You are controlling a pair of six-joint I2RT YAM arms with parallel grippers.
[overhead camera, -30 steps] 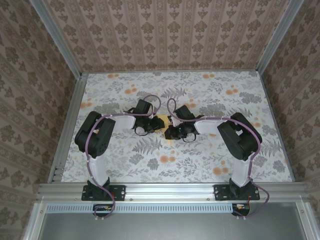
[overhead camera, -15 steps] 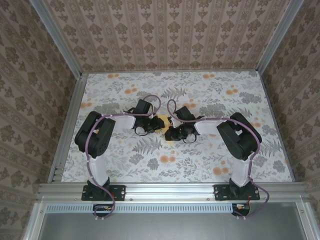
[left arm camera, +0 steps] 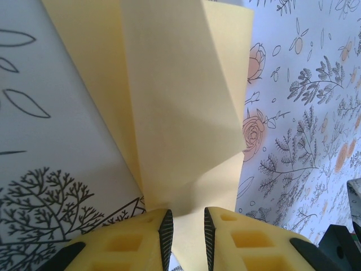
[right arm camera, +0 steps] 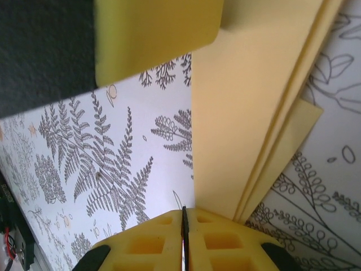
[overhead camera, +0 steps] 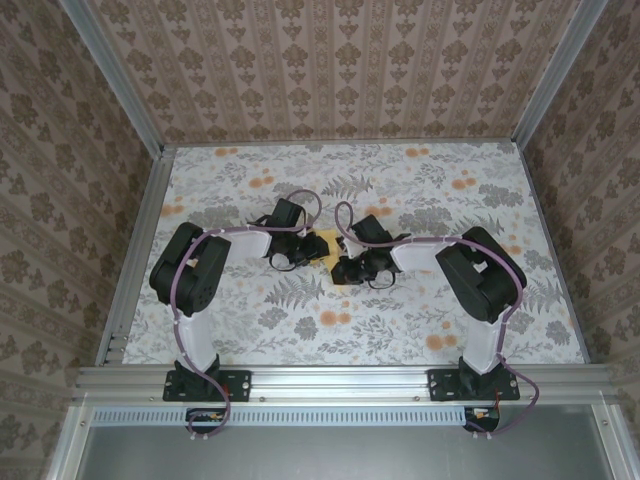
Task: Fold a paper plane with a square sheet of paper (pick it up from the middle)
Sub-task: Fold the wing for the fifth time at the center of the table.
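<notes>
The yellow sheet of paper lies mid-table between both grippers, folded into a narrow, layered, dart-like paper plane shape. My left gripper comes at it from the left. In the left wrist view its pads stand a little apart with the folded paper filling the gap between them. My right gripper is at the paper's near right side. Its pads are pressed together, and the layered paper runs under its right finger. One yellow finger of the left gripper rests on the paper beyond.
A grey floral cloth covers the table. Aluminium rails run along the left side, the right side and the near edge. Patterned walls close in the back and both sides.
The right gripper has shifted slightly toward the near edge along the paper, covering the yellow tip that showed below it. The left arm and its grip have not moved.
</notes>
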